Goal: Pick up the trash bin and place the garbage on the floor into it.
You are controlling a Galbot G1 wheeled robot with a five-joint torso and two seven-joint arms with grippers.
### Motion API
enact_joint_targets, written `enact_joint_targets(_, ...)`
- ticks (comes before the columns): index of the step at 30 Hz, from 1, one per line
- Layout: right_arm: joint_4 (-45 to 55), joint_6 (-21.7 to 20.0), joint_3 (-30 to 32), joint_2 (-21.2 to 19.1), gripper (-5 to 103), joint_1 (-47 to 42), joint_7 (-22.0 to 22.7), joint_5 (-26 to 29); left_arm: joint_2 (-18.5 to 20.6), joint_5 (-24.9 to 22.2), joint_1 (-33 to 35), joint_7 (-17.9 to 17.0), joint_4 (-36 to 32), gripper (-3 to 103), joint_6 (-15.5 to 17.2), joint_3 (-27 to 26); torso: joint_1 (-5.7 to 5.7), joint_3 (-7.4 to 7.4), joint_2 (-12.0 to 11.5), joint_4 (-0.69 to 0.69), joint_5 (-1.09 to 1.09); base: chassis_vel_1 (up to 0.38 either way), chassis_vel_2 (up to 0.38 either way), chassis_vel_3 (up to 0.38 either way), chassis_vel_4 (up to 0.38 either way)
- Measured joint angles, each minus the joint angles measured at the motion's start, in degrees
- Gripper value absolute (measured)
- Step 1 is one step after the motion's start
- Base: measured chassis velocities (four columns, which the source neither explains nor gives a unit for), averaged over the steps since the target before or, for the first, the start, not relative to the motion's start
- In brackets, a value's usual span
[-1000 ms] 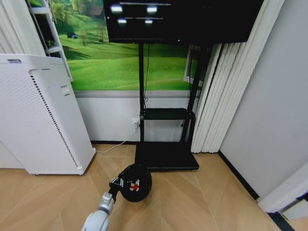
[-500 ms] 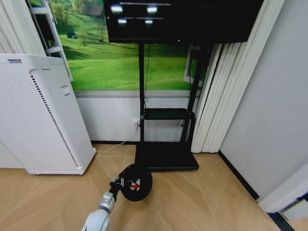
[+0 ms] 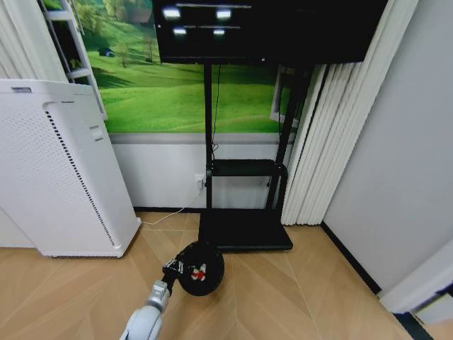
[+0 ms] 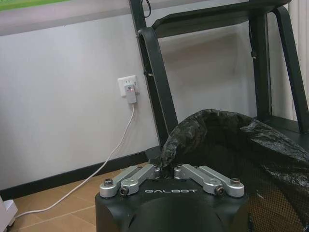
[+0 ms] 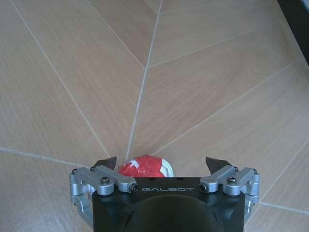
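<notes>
- Head cam: floor and wall seen from high up, facing fwd/down.
- Left wrist cam: set low, close behind trash bin (image 4: 227, 145), aimed at wall; bin (image 3: 200, 268) shared w/ head view.
- Right wrist cam: pointed straight down, near floor.

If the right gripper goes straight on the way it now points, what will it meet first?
Most likely the crumpled red-and-white wrapper on the wooden floor, lying between the open fingers of the right gripper; depth is uncertain.
</notes>
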Motion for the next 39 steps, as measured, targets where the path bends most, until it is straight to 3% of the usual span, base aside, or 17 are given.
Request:
enact_joint_targets(29,-6.4,-0.9,-3.4,1.0,103,4.0,-0.3,0.9,-0.2,0.0,-0.5,-0.1,1.2,7,0.1,0.4,0.00,0.00,0.0,0.00,-0.05,0.000,0.000,0.000,0.000)
enact_joint_targets(33,-6.3,-0.8,-4.3,1.1,91,4.7,-0.5,1.0,-0.3,0.0,-0.6,-0.1,1.3,7,0.0,0.5,0.00,0.00,0.0,-0.02,-0.11,0.000,0.000,0.000,0.000)
enact_joint_targets(36,-6.4,-0.8,-4.4,1.2,91,4.8,-0.6,1.0,-0.3,0.0,-0.6,-0.1,1.3,7,0.0,0.5,0.00,0.00,0.0,-0.02,-0.12,0.000,0.000,0.000,0.000)
enact_joint_targets(37,-6.4,-0.8,-4.6,1.2,81,5.0,-0.7,1.0,-0.3,0.0,-0.5,-0.1,1.3,7,0.0,0.5,0.00,0.00,0.0,-0.02,-0.12,0.000,0.000,0.000,0.000)
enact_joint_targets(39,-6.5,-0.8,-4.6,1.2,81,5.0,-0.8,1.0,-0.3,0.0,-0.5,-0.1,1.3,7,0.0,0.5,0.00,0.00,0.0,-0.03,-0.12,0.000,0.000,0.000,0.000)
